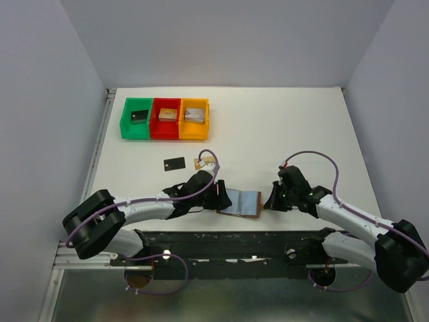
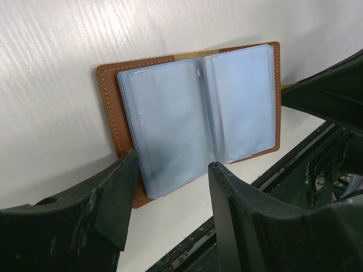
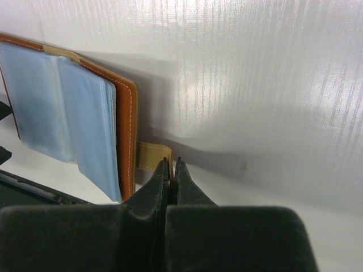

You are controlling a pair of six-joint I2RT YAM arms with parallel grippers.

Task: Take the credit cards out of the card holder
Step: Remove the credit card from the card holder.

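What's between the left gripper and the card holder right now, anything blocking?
Nothing visible. The left gripper is open, and the edge of the open card holder shows directly in the gap between its fingers. The right gripper sits shut at the tab on the opposite side, out of the way.

The card holder lies open and flat, with brown leather outside and pale blue sleeves facing up. A black card and a gold card lie flat at its 10 to 11 o'clock.
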